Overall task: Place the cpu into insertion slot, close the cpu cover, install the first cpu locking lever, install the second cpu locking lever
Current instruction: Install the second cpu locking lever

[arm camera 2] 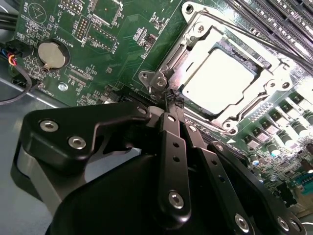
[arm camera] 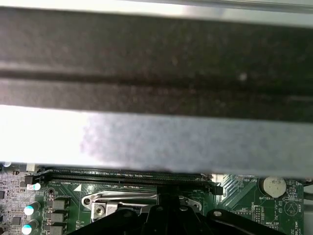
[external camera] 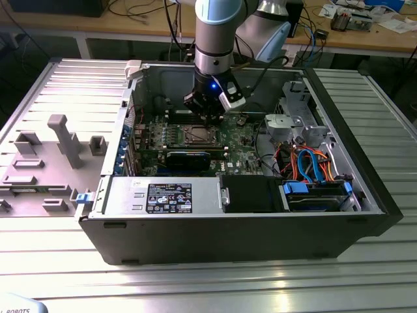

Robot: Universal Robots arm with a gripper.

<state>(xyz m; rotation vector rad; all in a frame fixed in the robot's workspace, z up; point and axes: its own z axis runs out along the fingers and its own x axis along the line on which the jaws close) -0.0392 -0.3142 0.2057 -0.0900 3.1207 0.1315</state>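
Observation:
In the second wrist view the cpu [arm camera 2: 220, 78] lies flat in the insertion slot [external camera: 195, 135], its dull silver top showing through the window of the cpu cover [arm camera 2: 191, 41]. The cover lies down over it. A thin lever rod [arm camera 2: 244, 33] runs along one side of the cover. My gripper [arm camera 2: 174, 102] is shut, its black fingertips pressed together right at the corner of the socket frame, beside a hinge screw [arm camera 2: 160, 82]. In the exterior view the gripper [external camera: 212, 117] hangs just behind the socket inside the open computer case. The first wrist view shows the socket's metal edge [arm camera: 122, 201].
Long memory slots [arm camera 2: 288, 19] run beside the socket, and a coin battery [arm camera 2: 51, 54] sits on the green board. A black heatsink [external camera: 187, 158], the power supply [external camera: 163, 195] and a drive cage with coloured cables [external camera: 313, 163] crowd the case. A grey fixture tray [external camera: 52, 156] lies at the exterior view's left.

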